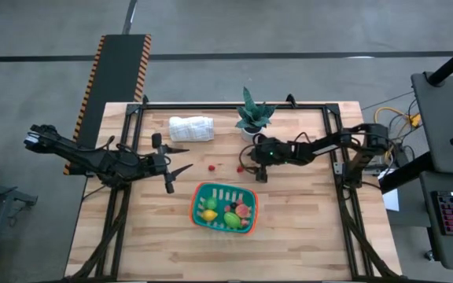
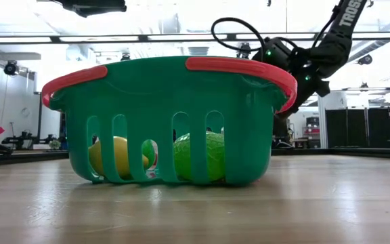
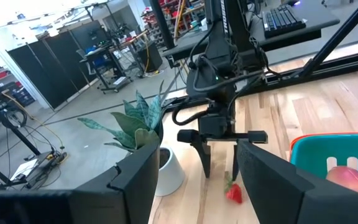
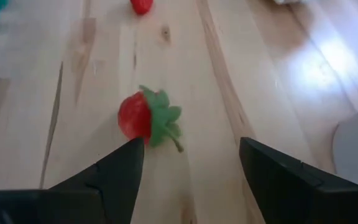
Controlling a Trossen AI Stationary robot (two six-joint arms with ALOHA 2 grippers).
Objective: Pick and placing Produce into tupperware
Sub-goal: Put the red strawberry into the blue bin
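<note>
While left fingers [image 1: 181, 173] hover spread, right fingers [image 4: 188, 158] are just short of the strawberry [image 4: 146, 117], apart.

A rolled white cloth [image 1: 190, 128] lies near the table's [image 1: 305, 228] far edge, with a potted green plant [image 1: 253, 115] in a white pot just beside it.

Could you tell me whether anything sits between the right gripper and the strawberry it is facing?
Nothing visible does. The right gripper is open, with the strawberry lying on bare table just ahead of its fingertips. A second red piece lies farther off, beyond it.
</note>
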